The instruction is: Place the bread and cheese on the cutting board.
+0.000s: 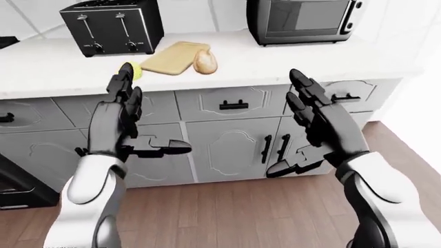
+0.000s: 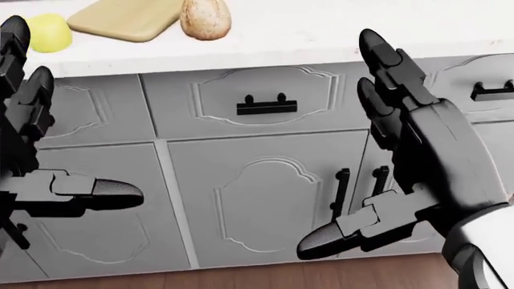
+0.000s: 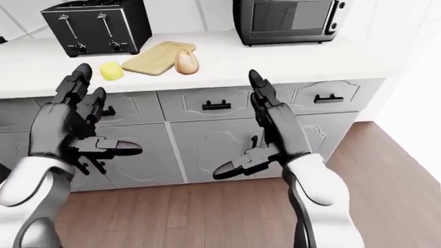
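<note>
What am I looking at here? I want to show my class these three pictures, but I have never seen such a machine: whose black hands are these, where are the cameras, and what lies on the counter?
These are simulator renders of a humanoid robot, steered remotely by a person. All three cameras sit on its head and look out over its own arms.

The black three-fingered left hand and right hand are both raised, open and empty.

On the white countertop lie a tan wooden cutting board, a rounded brown bread loaf touching the board's edge, and a small yellow cheese block apart from it, to the view's left. Above them in that view stand a black toaster and a dark microwave. Grey cabinet doors fill the head view.
</note>
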`<state>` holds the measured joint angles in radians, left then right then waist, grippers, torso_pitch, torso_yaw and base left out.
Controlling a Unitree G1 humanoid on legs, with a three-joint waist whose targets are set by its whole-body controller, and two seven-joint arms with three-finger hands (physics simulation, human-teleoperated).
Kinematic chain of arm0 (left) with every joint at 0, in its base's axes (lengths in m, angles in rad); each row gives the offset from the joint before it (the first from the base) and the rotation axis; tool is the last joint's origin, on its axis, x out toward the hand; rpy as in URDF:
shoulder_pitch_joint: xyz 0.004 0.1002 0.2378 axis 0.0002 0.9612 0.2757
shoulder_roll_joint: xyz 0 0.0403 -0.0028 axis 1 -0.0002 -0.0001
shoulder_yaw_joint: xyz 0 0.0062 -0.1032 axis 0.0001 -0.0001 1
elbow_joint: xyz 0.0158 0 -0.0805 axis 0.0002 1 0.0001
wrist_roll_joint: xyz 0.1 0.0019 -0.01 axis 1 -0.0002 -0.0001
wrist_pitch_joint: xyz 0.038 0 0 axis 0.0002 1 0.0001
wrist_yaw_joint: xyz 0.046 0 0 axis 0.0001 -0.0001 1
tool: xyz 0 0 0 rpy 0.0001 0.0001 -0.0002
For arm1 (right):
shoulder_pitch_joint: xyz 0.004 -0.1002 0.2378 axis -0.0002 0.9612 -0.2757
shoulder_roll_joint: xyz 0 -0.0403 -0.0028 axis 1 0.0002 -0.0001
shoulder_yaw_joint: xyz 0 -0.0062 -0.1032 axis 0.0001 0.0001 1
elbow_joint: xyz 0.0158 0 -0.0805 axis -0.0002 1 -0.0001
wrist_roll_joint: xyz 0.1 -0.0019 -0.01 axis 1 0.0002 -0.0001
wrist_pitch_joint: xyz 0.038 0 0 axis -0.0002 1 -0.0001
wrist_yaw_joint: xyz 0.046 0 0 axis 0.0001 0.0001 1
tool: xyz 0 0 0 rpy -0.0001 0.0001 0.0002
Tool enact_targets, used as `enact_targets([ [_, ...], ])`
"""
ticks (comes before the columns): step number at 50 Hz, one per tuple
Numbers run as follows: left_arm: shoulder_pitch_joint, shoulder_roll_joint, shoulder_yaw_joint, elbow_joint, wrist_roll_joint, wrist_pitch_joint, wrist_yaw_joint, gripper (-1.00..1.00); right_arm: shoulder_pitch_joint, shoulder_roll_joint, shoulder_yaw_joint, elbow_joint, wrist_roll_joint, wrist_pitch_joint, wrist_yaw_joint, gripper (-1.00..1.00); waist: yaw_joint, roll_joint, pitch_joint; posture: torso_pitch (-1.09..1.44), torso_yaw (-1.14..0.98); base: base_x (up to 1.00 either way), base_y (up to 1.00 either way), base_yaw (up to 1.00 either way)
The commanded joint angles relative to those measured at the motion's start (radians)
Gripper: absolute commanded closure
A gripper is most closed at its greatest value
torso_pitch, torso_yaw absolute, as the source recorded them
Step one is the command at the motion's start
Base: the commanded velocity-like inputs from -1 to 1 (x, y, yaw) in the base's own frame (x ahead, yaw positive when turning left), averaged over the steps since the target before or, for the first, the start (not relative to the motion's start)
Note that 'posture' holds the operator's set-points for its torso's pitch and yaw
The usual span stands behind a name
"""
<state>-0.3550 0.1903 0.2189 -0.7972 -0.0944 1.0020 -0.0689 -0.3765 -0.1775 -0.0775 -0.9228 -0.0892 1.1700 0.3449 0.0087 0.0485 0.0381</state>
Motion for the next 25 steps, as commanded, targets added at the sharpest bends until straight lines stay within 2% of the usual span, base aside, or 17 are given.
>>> enact_targets([
  [1,-0.015,0.003,-0.01,-0.005,-0.001,-0.041,0.003,-1.0,-0.022,-0.011,-0.017,-0.02,-0.008,-0.016,-0.004,-1.0,-0.008,0.009,-0.024,0.0,0.0,0.07,0.0,0.0],
  [3,0.0,0.0,-0.014,0.024,0.004,-0.075,0.003,-1.0,-0.021,-0.011,-0.017,-0.019,-0.01,-0.019,-0.003,-1.0,-0.006,0.003,-0.025,0.0,0.0,0.07,0.0,0.0],
  [7,0.005,-0.001,-0.017,0.027,0.007,-0.079,0.003,-1.0,-0.016,-0.009,-0.013,-0.014,-0.013,-0.032,-0.003,-1.0,-0.005,-0.039,-0.016,0.0,0.0,0.07,0.0,0.0],
  [8,0.012,-0.002,-0.018,0.036,0.01,-0.094,0.001,-1.0,-0.014,-0.008,-0.01,-0.014,-0.015,-0.034,-0.003,-1.0,-0.004,-0.055,-0.018,0.0,0.0,0.05,0.0,0.0],
  [9,0.017,-0.003,-0.019,0.048,0.014,-0.108,-0.001,-1.0,-0.011,-0.007,-0.009,-0.011,-0.017,-0.039,-0.003,-1.0,0.002,-0.083,-0.011,0.0,0.0,0.05,0.0,0.0],
  [10,0.018,-0.004,-0.019,0.055,0.016,-0.112,-0.001,-1.0,-0.009,-0.006,-0.008,-0.011,-0.019,-0.041,-0.002,-1.0,0.004,-0.109,-0.037,0.0,0.0,0.05,0.0,0.0],
  [11,0.018,-0.005,-0.02,0.049,0.016,-0.105,-0.001,-1.0,-0.009,-0.006,-0.007,-0.014,-0.02,-0.039,-0.001,-1.0,-0.007,-0.081,-0.025,0.0,0.0,0.06,0.0,0.0],
  [13,0.02,-0.006,-0.022,0.052,0.019,-0.109,-0.002,-1.0,-0.009,-0.008,-0.005,-0.019,-0.023,-0.038,0.002,-1.0,-0.005,-0.087,-0.022,0.0,0.0,0.06,0.0,0.0],
  [15,0.022,-0.008,-0.024,0.057,0.022,-0.116,-0.003,-1.0,-0.009,-0.006,-0.005,-0.018,-0.026,-0.039,0.002,-1.0,-0.006,-0.072,-0.025,0.0,0.0,0.06,0.0,0.0],
  [16,0.023,-0.008,-0.023,0.057,0.022,-0.117,-0.005,-1.0,-0.009,-0.006,-0.002,-0.019,-0.027,-0.039,0.003,-1.0,-0.007,-0.062,-0.006,0.0,0.0,0.05,0.01,0.0],
  [17,0.022,-0.007,-0.022,0.056,0.022,-0.116,-0.005,-1.0,-0.008,-0.006,-0.002,-0.019,-0.029,-0.04,0.003,-1.0,-0.011,-0.057,-0.017,0.0,0.0,0.06,0.05,0.0],
  [19,0.019,-0.007,-0.02,0.055,0.022,-0.112,-0.005,-1.0,-0.011,-0.005,0.0,-0.02,-0.031,-0.038,0.004,-1.0,-0.007,-0.036,-0.01,0.0,0.0,0.06,0.06,0.0],
  [21,0.021,-0.008,-0.022,0.054,0.024,-0.112,-0.006,-1.0,-0.004,-0.004,0.004,-0.021,-0.035,-0.045,0.006,-1.0,-0.012,0.004,-0.02,0.0,0.0,0.06,0.12,0.0],
  [22,0.022,-0.009,-0.021,0.056,0.024,-0.115,-0.006,-1.0,-0.002,-0.004,0.006,-0.02,-0.037,-0.049,0.006,-1.0,-0.014,0.033,-0.029,0.0,0.0,0.06,0.22,0.0],
  [23,0.02,-0.008,-0.021,0.052,0.024,-0.11,-0.006,-1.0,-0.001,-0.003,0.007,-0.023,-0.039,-0.047,0.008,-1.0,-0.011,0.006,-0.022,0.0,0.0,0.09,0.23,0.0],
  [25,0.021,-0.009,-0.021,0.056,0.025,-0.116,-0.007,-1.0,0.007,0.002,0.019,-0.03,-0.046,-0.049,0.008,-1.0,-0.009,-0.004,-0.015,0.0,0.0,0.05,0.24,0.0],
])
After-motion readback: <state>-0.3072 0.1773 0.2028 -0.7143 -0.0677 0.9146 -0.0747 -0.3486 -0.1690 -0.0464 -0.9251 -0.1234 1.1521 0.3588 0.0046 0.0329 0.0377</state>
